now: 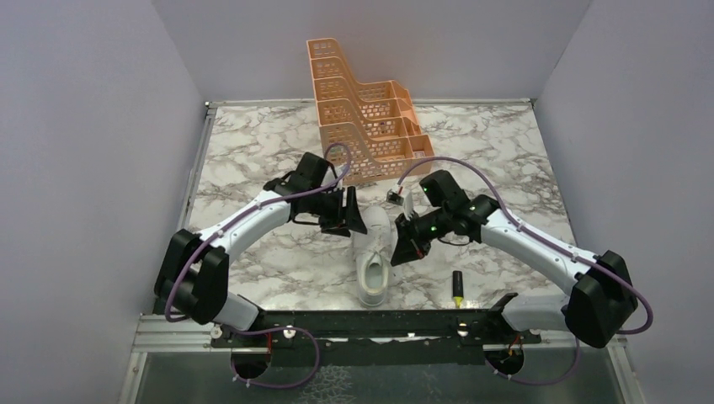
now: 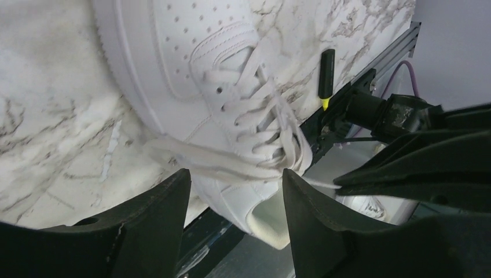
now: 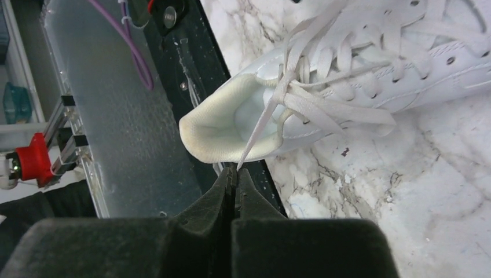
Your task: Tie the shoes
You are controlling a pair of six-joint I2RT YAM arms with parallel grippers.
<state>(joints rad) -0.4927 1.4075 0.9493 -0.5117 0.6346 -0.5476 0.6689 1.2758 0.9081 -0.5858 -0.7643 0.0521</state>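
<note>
— So, what is sitting on the marble table [image 1: 253,151]?

— An orange rack [image 1: 362,109] is standing at the far side. The white sneaker [image 1: 373,269] is lying just in front of the rack, its toe pointing at the rack and its heel facing away.

— And the arms?

— Both are reaching in just in front of the rack, one on each side of the sneaker. The left gripper [image 2: 234,179] is hanging over the laces [image 2: 255,124] with its jaws spread wide. The right gripper [image 3: 233,174] is pinching one lace end [image 3: 262,124] between jaws pressed together, and that strand is running straight to the sneaker's collar.

— Anything smaller?

— A black marker [image 1: 458,288] with a yellow tip is lying well in front of the rack, on the right arm's side.
</note>
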